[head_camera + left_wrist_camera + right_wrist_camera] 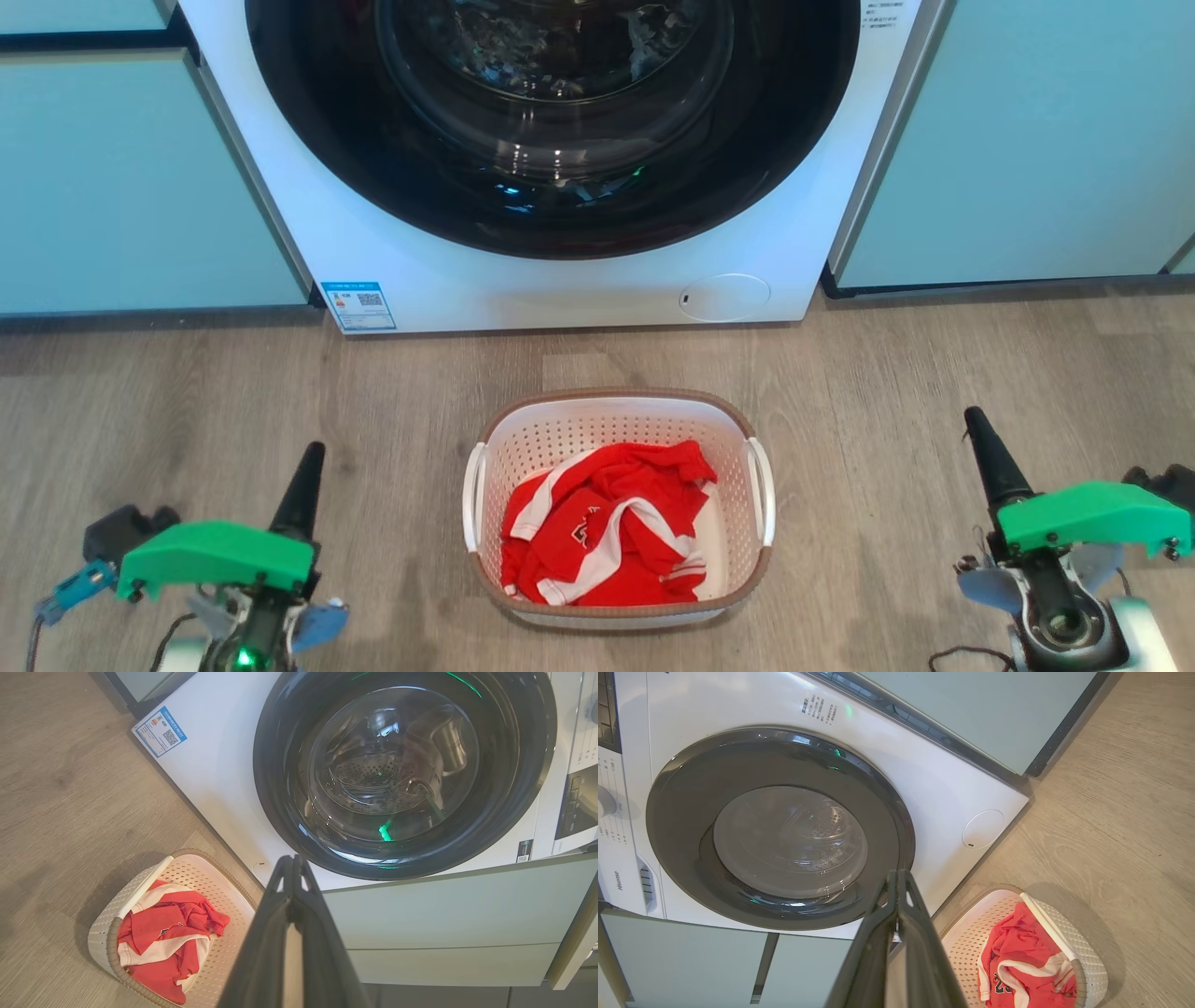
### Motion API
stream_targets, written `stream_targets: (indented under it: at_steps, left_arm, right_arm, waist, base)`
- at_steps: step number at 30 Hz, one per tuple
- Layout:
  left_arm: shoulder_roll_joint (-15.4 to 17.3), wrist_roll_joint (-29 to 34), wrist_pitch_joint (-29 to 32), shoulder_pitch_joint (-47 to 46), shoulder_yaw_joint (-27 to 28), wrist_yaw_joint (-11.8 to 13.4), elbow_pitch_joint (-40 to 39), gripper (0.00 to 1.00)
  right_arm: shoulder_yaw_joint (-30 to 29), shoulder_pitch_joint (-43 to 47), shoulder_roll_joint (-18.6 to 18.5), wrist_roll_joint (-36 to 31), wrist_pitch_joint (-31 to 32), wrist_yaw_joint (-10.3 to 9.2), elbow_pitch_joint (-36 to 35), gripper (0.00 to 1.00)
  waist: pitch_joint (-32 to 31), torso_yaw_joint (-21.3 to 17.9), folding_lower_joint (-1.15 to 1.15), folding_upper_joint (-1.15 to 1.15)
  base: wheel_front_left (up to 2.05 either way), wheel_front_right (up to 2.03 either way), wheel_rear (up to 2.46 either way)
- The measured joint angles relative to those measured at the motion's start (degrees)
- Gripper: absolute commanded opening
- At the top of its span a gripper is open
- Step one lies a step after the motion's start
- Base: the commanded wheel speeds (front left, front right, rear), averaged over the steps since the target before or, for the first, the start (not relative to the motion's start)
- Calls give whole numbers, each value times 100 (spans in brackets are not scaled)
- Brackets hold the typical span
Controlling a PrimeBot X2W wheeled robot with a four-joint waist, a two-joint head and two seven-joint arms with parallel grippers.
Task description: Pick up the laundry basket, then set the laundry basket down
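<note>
The left gripper (pixel 314 454) hangs well above the wooden floor (pixel 187 392). Its two dark fingers are pressed together into one narrow point and hold nothing; its wrist view shows the tips meeting with no gap. Ahead of those tips stands the washing machine (pixel 560 289), its round door facing the robot.

To the right of this gripper, well apart from it, the basket (pixel 611 425) stands upright on the floor, lower than the fingers and near the foot of the machine, probably set there for loading or unloading. A crumpled red and white shirt (pixel 607 532) lies inside, covering much of the bottom. It looks like a light load that should not tip the basket when lifted. The left handle (pixel 473 499) faces the left gripper and the right handle (pixel 766 495) faces the other.

Further right, again well apart from the basket, the right gripper (pixel 972 415) matches its partner: fingers closed to a narrow point, empty, aimed at the machine.

The arms seem spread this way so each can take its own handle — a lift from both sides would keep the basket level. Neither gripper touches the basket, so the pick-up has not begun. Each would need to part its fingers and swing inward toward its handle.
</note>
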Motion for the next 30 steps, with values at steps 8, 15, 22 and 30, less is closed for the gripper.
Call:
stream_targets:
  at_steps: [8, 15, 22, 30]
  left_arm:
    - [-69, -442, 82, -80, 194, -127, 32, 0]
    - [-147, -828, 154, -83, 331, -254, 59, 0]
    - [-187, -1222, 253, -83, 493, -374, 109, 0]
    - [-242, -1623, 348, -84, 664, -481, 138, 0]
  right_arm:
    - [-65, 1, 0, 514, 93, -10, 16, 0]
    - [-103, 1, 0, 973, 153, -11, 36, 0]
    - [-148, 1, 0, 1421, 253, -11, 54, 0]
    - [-211, 1, 0, 1876, 330, -11, 74, 0]
  waist:
    - [-16, 9, 0, 0]
    - [-29, 17, 0, 1]
    - [-43, 26, 0, 0]
    - [-57, 34, 0, 0]
  base:
    - [0, 0, 0]
    - [0, 0, 0]
    - [0, 0, 0]
    - [0, 0, 0]
